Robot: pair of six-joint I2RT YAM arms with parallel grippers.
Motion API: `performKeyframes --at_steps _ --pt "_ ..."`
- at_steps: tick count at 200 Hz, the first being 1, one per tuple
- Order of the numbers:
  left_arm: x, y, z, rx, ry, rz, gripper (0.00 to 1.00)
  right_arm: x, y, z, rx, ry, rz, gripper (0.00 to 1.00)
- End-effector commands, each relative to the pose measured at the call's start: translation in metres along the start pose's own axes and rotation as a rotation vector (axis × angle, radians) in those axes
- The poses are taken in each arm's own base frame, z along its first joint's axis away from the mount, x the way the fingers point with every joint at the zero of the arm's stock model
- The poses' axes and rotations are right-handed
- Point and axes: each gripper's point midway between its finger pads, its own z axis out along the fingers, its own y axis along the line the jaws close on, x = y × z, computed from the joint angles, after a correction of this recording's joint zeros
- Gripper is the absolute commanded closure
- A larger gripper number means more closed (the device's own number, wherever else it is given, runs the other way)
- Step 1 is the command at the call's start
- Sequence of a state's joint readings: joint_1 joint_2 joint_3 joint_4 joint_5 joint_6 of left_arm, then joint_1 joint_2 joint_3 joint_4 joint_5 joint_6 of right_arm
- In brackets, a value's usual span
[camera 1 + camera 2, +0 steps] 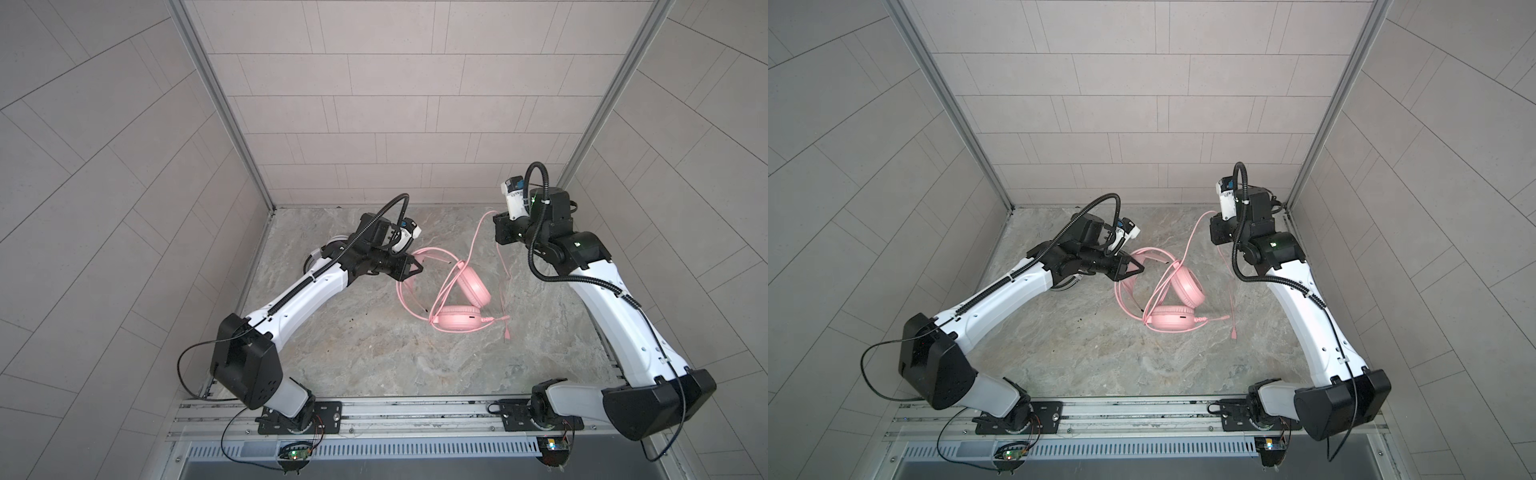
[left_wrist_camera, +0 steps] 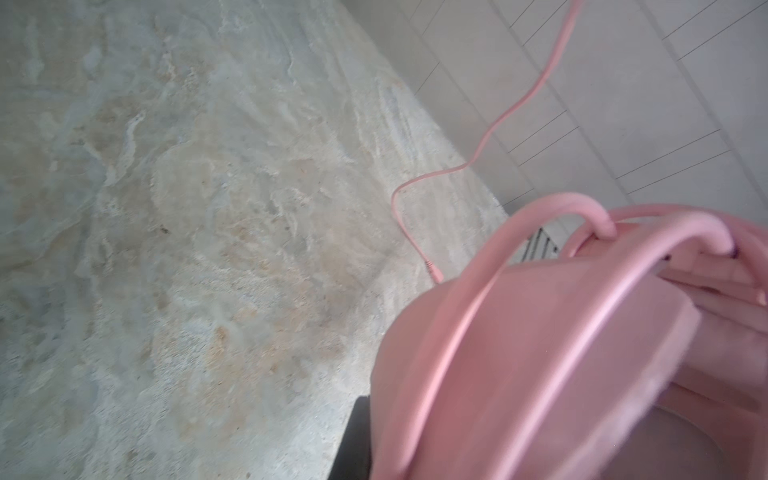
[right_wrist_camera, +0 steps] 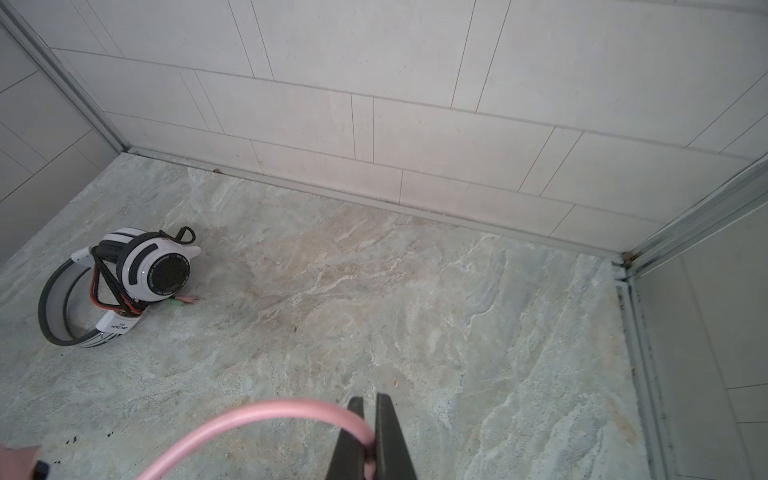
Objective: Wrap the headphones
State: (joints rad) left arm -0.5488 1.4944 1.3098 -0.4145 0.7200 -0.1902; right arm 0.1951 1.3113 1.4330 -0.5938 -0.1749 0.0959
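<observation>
My left gripper [image 1: 419,266] is pressed together on the pink headset [image 1: 457,319], pinching it at the band [image 1: 432,252], as far as both top views let me judge. In the left wrist view the headset fills the near corner, too close and too blurred for me to make out the contact itself. The two ear cups [image 1: 1187,284] hang above the desk [image 1: 374,353] near its middle, touching each other, with loops of the cord [image 1: 478,232] draped over them.

My right gripper [image 3: 370,405] is clamped on that cord: the right wrist view shows the pink line arching in and ending between the closed jaws. In both top views the gripper hangs above the far right part of the desk, and the cord rises to it from the headset. A second stretch drops from there and trails along the desk to the plug [image 1: 507,332], which lies just right of the nearer ear cup.

The white headset [image 3: 137,274] sits on the desk at the far left, near the wall [image 3: 374,124], well apart from the pink one. Its black and red cord [image 3: 104,291] is bunched around it. In both top views my left arm hides most of it.
</observation>
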Motion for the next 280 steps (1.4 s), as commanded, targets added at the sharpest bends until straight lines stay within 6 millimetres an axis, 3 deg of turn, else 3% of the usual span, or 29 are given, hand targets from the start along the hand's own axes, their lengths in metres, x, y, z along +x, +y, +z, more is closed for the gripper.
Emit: performKeyframes --at_steps 1,16,45,75,115,136,221,280 --pt "-0.032 -0.045 -0.030 0.173 -0.125 0.003 1.00 0.000 0.016 0.006 -0.110 -0.018 0.041 1.00" --pt "-0.043 -0.050 -0.040 0.185 -0.172 -0.004 1.00 0.011 0.026 0.014 -0.177 -0.005 0.065 1.00" --pt "-0.067 -0.068 -0.060 0.249 -0.220 -0.023 1.00 0.031 0.042 0.032 -0.287 -0.001 0.103 0.89" --pt "-0.077 -0.074 -0.070 0.237 -0.197 -0.046 1.00 0.044 0.055 0.047 -0.371 0.006 0.134 0.73" --pt "-0.088 -0.083 -0.077 0.259 -0.184 -0.086 1.00 0.059 0.070 0.070 -0.484 0.020 0.197 0.61" --pt "-0.092 -0.090 -0.081 0.279 -0.185 -0.085 1.00 0.070 0.071 0.088 -0.500 0.039 0.223 0.59" --pt "-0.112 -0.089 -0.107 0.294 -0.246 -0.110 1.00 0.123 0.135 0.157 -0.669 0.123 0.265 0.56" --pt "-0.153 -0.075 -0.163 0.283 -0.451 -0.155 1.00 0.171 0.147 0.172 -0.663 0.204 0.287 0.60"
